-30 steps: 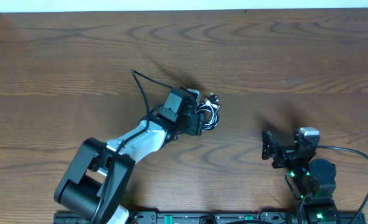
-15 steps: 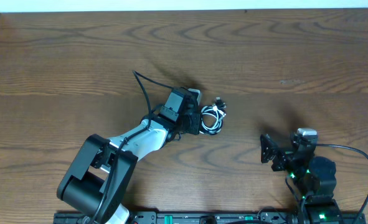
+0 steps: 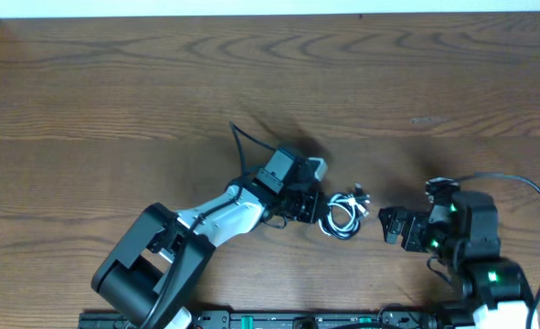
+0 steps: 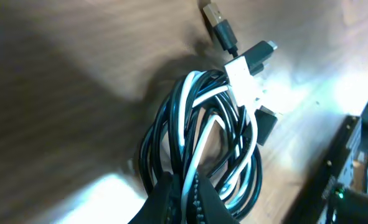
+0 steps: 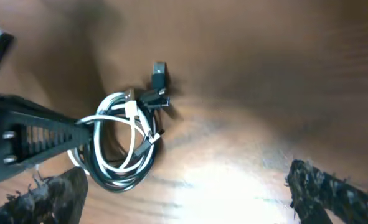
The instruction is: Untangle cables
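- While they lie looped together on the table, a little right of its middle and toward the near edge, we find the cables between the two grippers.
- From the left wrist we see the cables as one tight bundle of several loops, the white cable threaded through the turns of the black cable.
- At the far end of the bundle we make out a white plug lying across the loops. A black plug sticks out past it onto bare wood, and a second black plug lies just beside the white one.
- We see the left gripper at the left edge of the bundle, its fingers pressed together on the nearest strands, so it has the cables pinched.
- From the right wrist we see the same grip: the left gripper reaches in from the left and its tip meets the rim of the cables.
- We see the right gripper to the right of the bundle, near it but apart from it, jaws spread wide. Its fingers sit in the lower corners of its own view with bare table between them.
- Whether the bundle rests fully on the wood or hangs slightly lifted, we cannot tell.
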Controlling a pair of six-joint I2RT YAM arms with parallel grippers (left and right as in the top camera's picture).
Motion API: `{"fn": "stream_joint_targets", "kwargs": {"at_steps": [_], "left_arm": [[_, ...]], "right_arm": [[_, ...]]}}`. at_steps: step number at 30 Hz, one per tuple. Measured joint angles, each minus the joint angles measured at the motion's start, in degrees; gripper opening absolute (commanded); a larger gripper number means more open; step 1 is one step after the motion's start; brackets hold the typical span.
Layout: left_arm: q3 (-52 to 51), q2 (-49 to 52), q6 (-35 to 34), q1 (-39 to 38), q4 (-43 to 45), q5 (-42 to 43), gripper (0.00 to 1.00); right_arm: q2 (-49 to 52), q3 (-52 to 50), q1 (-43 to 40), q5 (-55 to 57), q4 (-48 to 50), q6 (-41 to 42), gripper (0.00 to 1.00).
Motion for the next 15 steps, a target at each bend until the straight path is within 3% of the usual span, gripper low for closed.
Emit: {"fn": "stream_joint_targets", "kwargs": {"at_steps": [7, 9, 13, 15], "left_arm": [[0.00, 0.00, -0.83, -2.10, 0.13, 1.31, 0.08], [0.00, 0.00, -1.07, -2.21, 1.11, 2.47, 0.07], [-0.02, 0.00, -3.13, -2.25, 6.82, 5.05, 0.07], [0.00, 0.00, -5.07, -2.32, 11.43, 6.16, 0.08]], "right_arm": [[10.38, 1.27, 0.00, -4.02, 3.26, -3.21, 0.97], [11.93, 1.27, 0.00, -8.13, 5.46, -2.99, 0.83], [14.45, 1.36, 0.00, -12.83, 8.52, -2.43, 0.73], [15.58, 1.36, 0.00, -14.03, 8.76, -1.60, 0.62]]}}
